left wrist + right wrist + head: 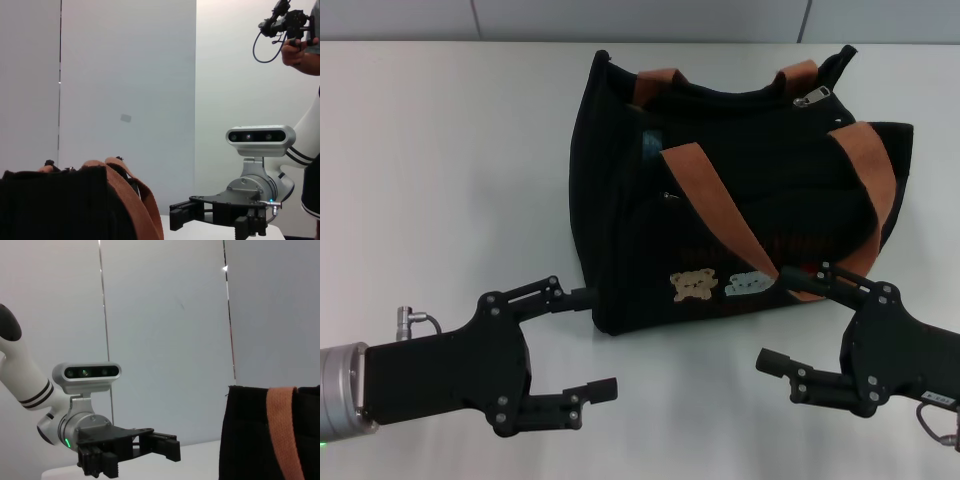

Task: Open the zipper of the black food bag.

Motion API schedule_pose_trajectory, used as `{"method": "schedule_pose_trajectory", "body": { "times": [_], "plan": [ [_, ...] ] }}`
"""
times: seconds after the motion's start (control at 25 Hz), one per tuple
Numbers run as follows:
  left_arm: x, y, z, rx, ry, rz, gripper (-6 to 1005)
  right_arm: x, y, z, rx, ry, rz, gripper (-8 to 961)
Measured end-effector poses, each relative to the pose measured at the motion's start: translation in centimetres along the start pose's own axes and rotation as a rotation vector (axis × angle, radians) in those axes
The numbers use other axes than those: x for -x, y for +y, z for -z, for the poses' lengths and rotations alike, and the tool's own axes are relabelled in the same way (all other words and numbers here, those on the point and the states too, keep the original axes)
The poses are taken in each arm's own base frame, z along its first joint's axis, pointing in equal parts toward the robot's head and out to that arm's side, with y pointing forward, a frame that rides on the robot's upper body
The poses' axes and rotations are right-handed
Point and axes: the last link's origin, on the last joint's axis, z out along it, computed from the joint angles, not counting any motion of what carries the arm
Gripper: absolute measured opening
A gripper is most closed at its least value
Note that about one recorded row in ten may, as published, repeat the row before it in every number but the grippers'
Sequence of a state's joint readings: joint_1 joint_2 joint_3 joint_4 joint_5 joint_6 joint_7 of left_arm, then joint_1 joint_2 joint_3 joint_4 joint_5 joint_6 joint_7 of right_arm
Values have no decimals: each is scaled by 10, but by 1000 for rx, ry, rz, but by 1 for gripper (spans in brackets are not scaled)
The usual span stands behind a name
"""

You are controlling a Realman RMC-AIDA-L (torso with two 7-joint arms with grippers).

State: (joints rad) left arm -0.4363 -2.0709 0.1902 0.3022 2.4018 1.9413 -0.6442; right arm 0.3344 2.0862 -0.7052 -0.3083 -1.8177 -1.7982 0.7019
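Black food bag [740, 200], beyond both open hands

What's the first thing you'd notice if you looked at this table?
The black food bag in the middle of the white table, with orange-brown straps and little bear patches. Then the two black grippers in front of it: the left gripper by its near left corner, the right gripper by its near right, both open.
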Motion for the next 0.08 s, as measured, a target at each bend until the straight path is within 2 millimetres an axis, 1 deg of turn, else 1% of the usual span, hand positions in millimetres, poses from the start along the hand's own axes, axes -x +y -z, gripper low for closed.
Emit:
{"method": "schedule_pose_trajectory", "body": {
  "times": [0.08],
  "plan": [
    [0,0,1,-4,2,0,824,0,0,0,2,-2,2,838]
  ]
}}
